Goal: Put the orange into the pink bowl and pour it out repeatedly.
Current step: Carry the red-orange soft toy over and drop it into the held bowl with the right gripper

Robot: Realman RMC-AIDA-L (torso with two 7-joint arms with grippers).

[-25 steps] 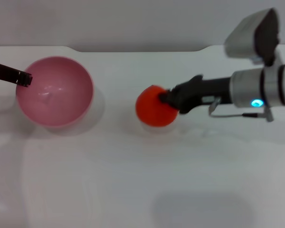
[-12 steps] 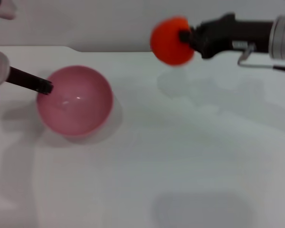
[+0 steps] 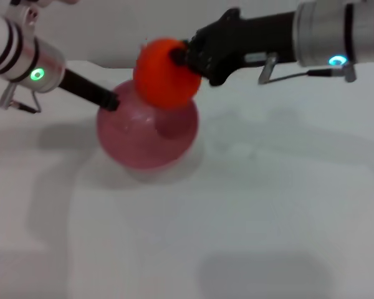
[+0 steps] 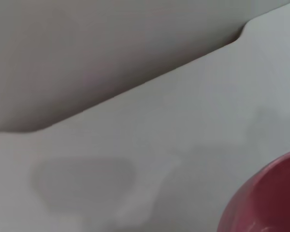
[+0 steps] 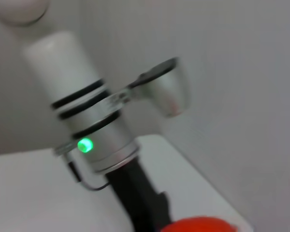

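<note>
The orange (image 3: 165, 75) hangs in the air just over the far rim of the pink bowl (image 3: 143, 140), hiding part of that rim. My right gripper (image 3: 181, 58) reaches in from the right and is shut on the orange's right side. From the left, my left gripper (image 3: 110, 101) is shut on the bowl's left rim. In the left wrist view only a piece of the pink bowl (image 4: 268, 198) shows at a corner. The right wrist view shows the top of the orange (image 5: 198, 224) and, beyond it, the left arm (image 5: 94, 140) with its green light.
The white table (image 3: 237, 218) spreads out in front and to the right of the bowl. Its far edge (image 4: 135, 88) runs along a pale wall, with a step in the edge line.
The right gripper has carried the orange to the left and higher, from open air to just over the bowl. The left gripper has moved the bowl rightward toward the middle.
</note>
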